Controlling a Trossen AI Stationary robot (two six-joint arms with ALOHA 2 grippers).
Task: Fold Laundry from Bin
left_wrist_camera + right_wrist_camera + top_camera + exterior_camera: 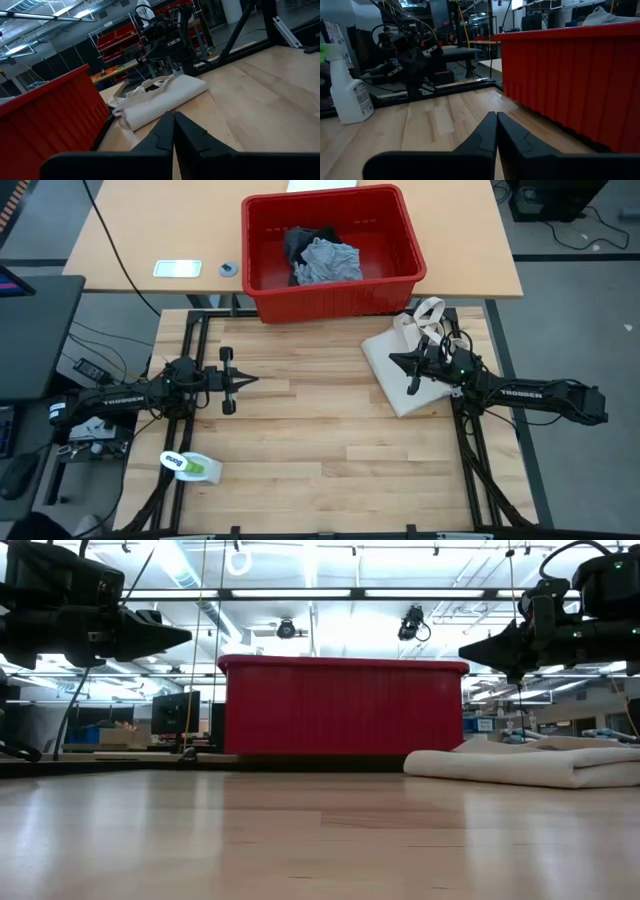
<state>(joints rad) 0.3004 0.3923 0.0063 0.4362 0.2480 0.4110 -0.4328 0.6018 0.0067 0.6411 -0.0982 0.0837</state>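
1. From my station, the laundry (322,258) sits bunched inside the bin (262,268): a light grey garment on top and something dark tucked behind it. I cannot pick out any plaid piece.
2. The bin stands at the far edge of the table (320,430), roughly midway along it, partly on the lighter desk behind.
3. I judge the task as not started: nothing from the bin lies on the table, and nothing is folded there. Every garment is left to pull out, spread and fold.
4. My left tool (247,381) hovers near the left edge with its fingers pressed together, holding nothing.
5. My right tool (393,361) hovers near the right edge above a folded cream tote bag (385,360), fingers likewise pressed together and empty.
6. A spray bottle (192,466) stands near the front left corner; its label print is too small to read.
7. Readable writing: "TROSSEN" in white on both arms. Nothing legible on the bin.
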